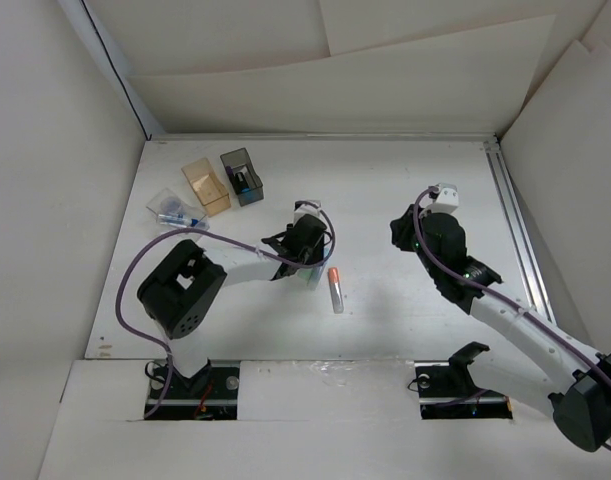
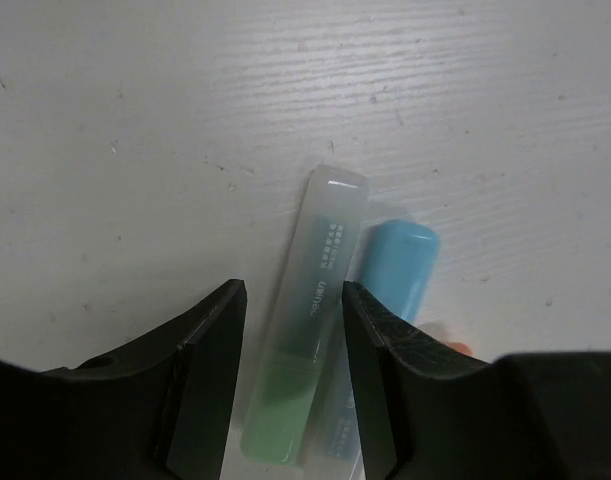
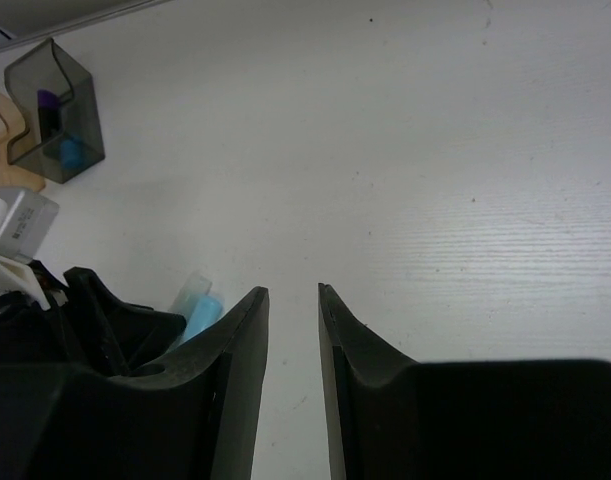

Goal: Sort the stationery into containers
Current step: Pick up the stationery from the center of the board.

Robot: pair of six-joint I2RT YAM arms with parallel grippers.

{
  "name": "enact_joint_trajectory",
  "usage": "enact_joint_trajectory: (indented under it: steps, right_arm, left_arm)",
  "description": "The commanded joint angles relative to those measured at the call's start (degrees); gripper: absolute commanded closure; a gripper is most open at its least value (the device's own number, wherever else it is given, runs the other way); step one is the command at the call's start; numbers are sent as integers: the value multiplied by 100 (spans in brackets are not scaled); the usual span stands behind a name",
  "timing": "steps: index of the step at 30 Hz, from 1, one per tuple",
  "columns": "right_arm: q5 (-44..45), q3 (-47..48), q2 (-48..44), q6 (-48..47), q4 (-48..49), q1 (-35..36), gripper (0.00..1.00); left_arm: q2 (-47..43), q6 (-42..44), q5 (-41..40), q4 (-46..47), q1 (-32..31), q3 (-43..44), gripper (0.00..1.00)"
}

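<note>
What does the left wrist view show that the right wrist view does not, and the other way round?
Only left wrist: the green end of the green pen, lying between the fingers of the left hand. Only right wrist: the smoky grey box and the right hand, holding nothing. Both: the light blue pen on the white table.

Green highlighter (image 2: 307, 320); light-blue pen (image 2: 397, 262); orange-capped tube (image 1: 335, 289); smoky-grey box (image 1: 242, 176); amber box (image 1: 205, 186).
</note>
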Motion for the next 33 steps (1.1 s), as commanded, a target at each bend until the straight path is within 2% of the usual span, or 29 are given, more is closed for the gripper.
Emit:
enact_joint_trajectory:
  steps: [1,7,12,15,19,24,26,27,30,33]
  right_arm:
    - [-19,158,6,-38,237,44,67]
    - [-19,158,6,-38,237,44,67]
    - [-19,158,6,-38,237,44,67]
    - [-19,158,6,-38,237,44,67]
    - [-72,158,6,-38,237,44,67]
    - [-72,158,68,-38,237,44,67]
    - [-72,158,68,-38,237,44,67]
    - [-72,158,68,-38,237,44,67]
    - [-72,158,68,-38,237,96,67]
    - [-72,158,68,-38,237,97,67]
  left_arm:
    - [154,125,8,-15,-1,173,60]
    - [339,178,8,-15,-1,225,65]
    - [392,178,-378,-68,-1,225,88]
    - [234,29,-676,-121,-1,287,90]
    - [-274,-340,-607,107,271,410,91]
    - [-566,-543,-396,257,1280,963,87]
    - [-566,-596,16,257,1702,1156,86]
    - [-462,-648,139,257,2113,1366,86]
    - [-146,-596,219,30,2800,1884,86]
    - [57,-596,272,-51,3302,2053,86]
